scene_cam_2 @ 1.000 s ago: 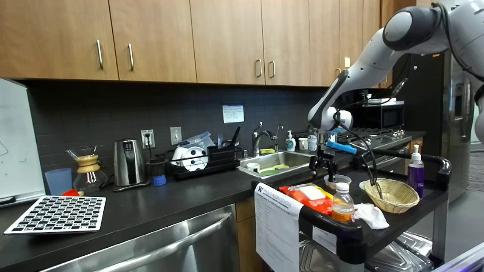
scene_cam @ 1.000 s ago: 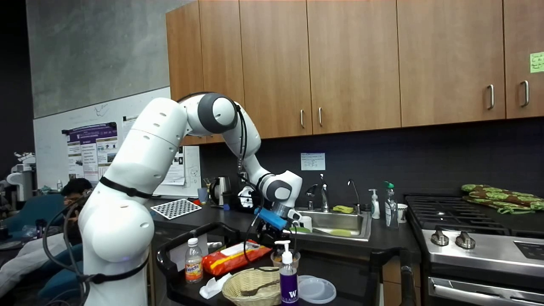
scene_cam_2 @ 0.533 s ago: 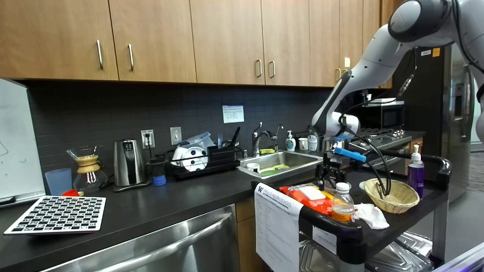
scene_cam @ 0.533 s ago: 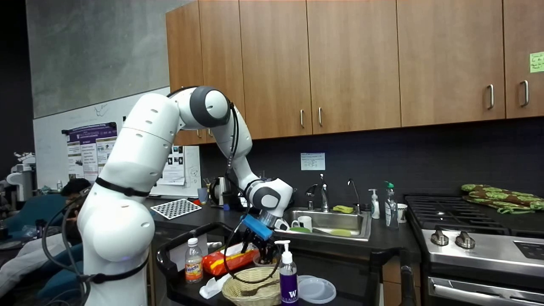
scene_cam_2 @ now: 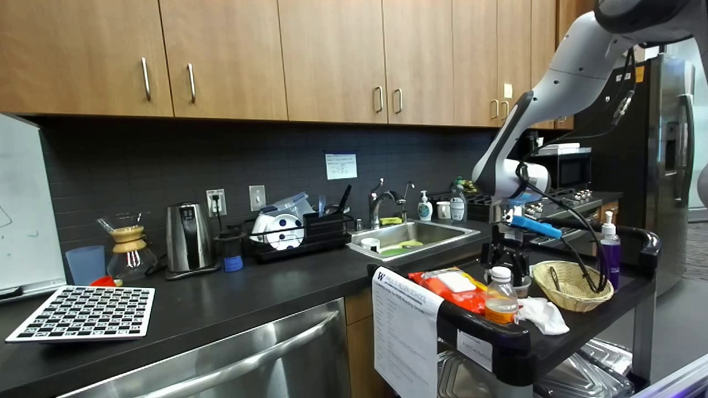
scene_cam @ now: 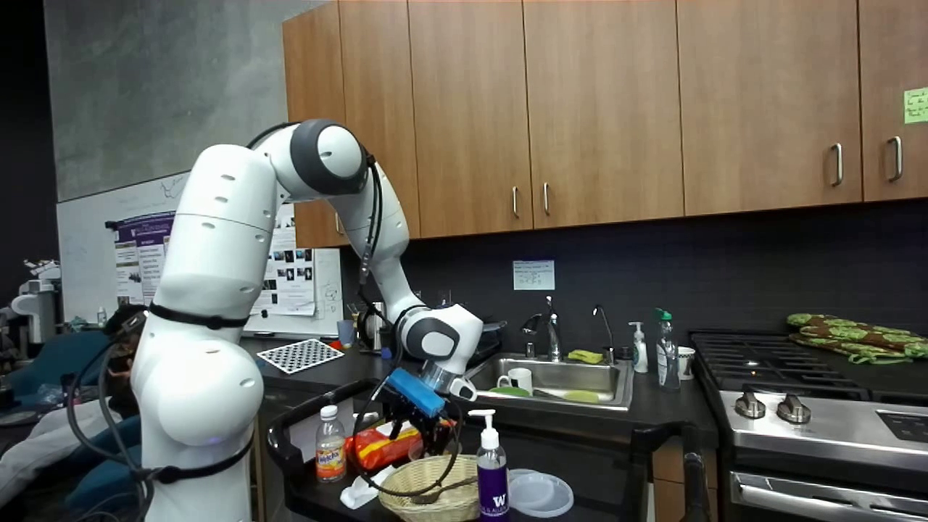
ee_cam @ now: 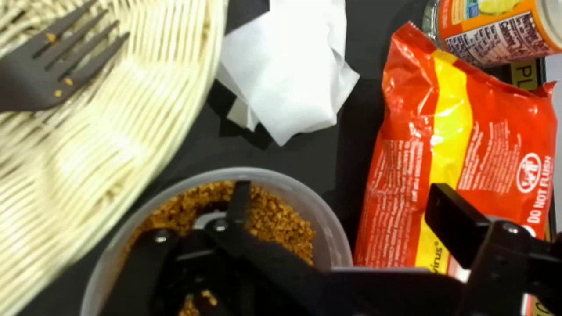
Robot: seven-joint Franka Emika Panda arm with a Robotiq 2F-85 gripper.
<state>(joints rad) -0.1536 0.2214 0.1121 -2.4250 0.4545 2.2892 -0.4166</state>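
Observation:
My gripper [ee_cam: 347, 213] is open and holds nothing. In the wrist view one finger [ee_cam: 239, 202] is over a clear tub [ee_cam: 322, 219] of brown crumbs and the other is over a red and yellow wipes packet [ee_cam: 408, 166]. In both exterior views the gripper [scene_cam: 415, 437] [scene_cam_2: 504, 271] hangs low above the black cart; whether it touches anything I cannot tell. It partly hides the tub [scene_cam_2: 522, 288]. A wicker basket [ee_cam: 175, 118] with a dark fork [ee_cam: 39, 72] lies beside the tub. A crumpled white napkin [ee_cam: 290, 70] lies near the packet.
A juice bottle [scene_cam: 330, 453] stands at the cart's corner by the packet. A purple pump bottle [scene_cam: 493, 475] and clear lids [scene_cam: 540, 494] are beside the basket. The arm's cable [scene_cam_2: 581, 265] loops over the basket. The cart's raised black handle [scene_cam_2: 481, 326] edges it; a sink [scene_cam_2: 442, 235] lies behind.
The arm has drawn back toward its base. The gripper has moved left in an exterior view, and the tub has moved along with it. The cable has shifted over the basket.

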